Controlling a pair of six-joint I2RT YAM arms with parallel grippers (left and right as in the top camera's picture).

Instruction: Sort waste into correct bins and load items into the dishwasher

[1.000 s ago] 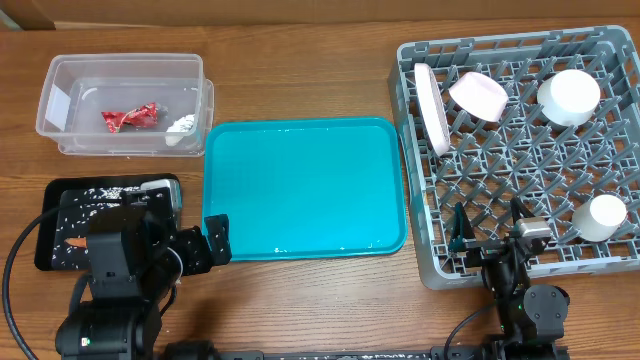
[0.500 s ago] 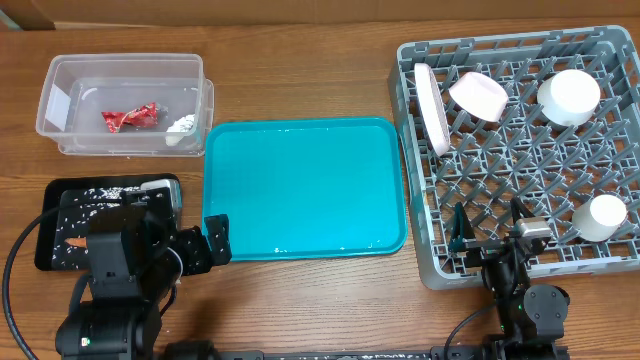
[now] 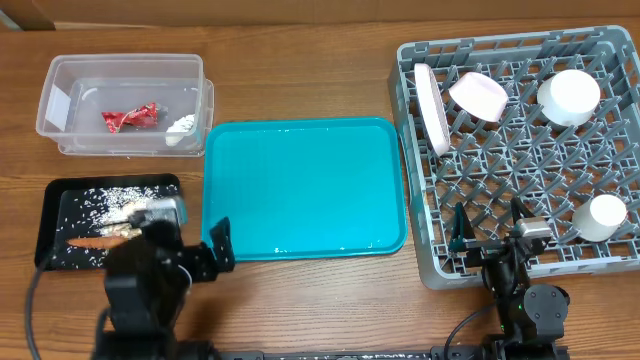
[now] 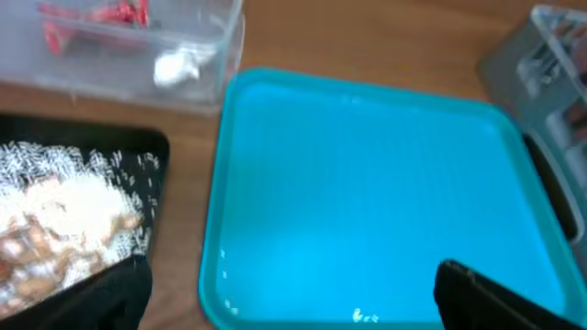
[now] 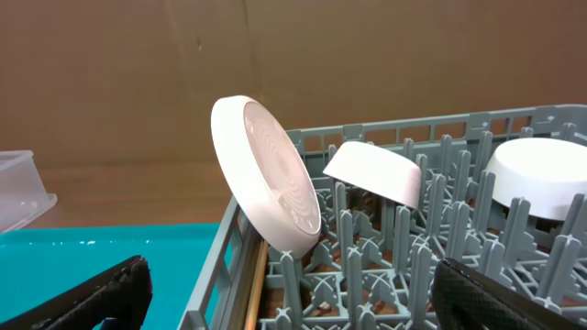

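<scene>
Waste: red wrapper [image 3: 129,117] and white wad [image 3: 181,126] in clear tub [image 3: 58,108]; crumbs [image 3: 108,197] and carrot [image 3: 86,241] in black tray [image 3: 48,222].
Dishes: plate [image 3: 431,108], pink bowl [image 3: 478,94], white bowl [image 3: 568,96] and cup [image 3: 606,215] in grey rack [image 3: 520,45].
Left tool [image 4: 292,270]: fingers spread, empty, beside teal tray [image 3: 300,180].
Right tool [image 5: 292,275]: fingers spread, empty.

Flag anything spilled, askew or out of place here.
Only a few white specks on the teal tray near its front edge; they look like stray rice. The white plate leans in the grey rack, which seems deliberate.
</scene>
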